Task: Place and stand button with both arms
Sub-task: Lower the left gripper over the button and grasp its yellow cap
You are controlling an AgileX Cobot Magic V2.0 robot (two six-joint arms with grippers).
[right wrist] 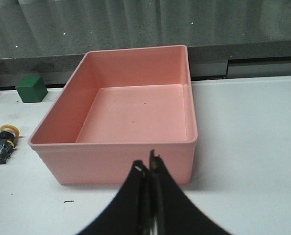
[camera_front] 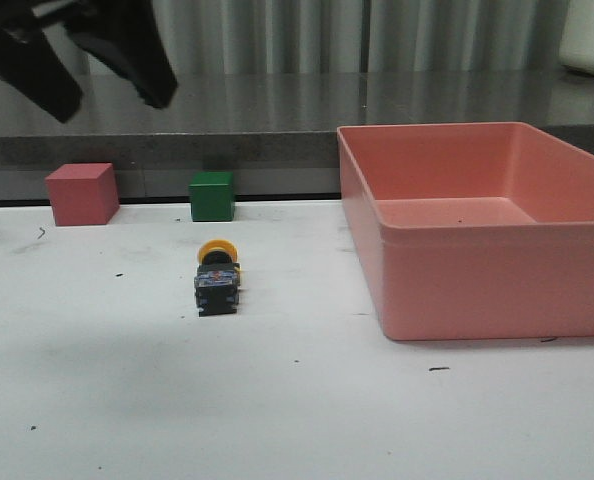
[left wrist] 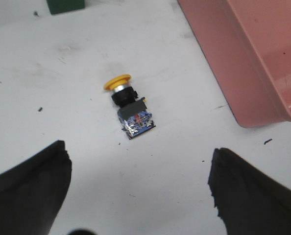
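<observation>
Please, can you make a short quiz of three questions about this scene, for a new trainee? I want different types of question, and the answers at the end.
1. True or false: the button stands upright on its base.
2. Multiple choice: which thing is nearest to the button in the front view? A) the red cube B) the green cube C) the pink bin
3. Fill in: the left gripper is ____ above the button, and the right gripper is ____.

Key:
1. False; it lies on its side on the table, the yellow cap toward the cubes.
2. B.
3. open; shut.
</observation>
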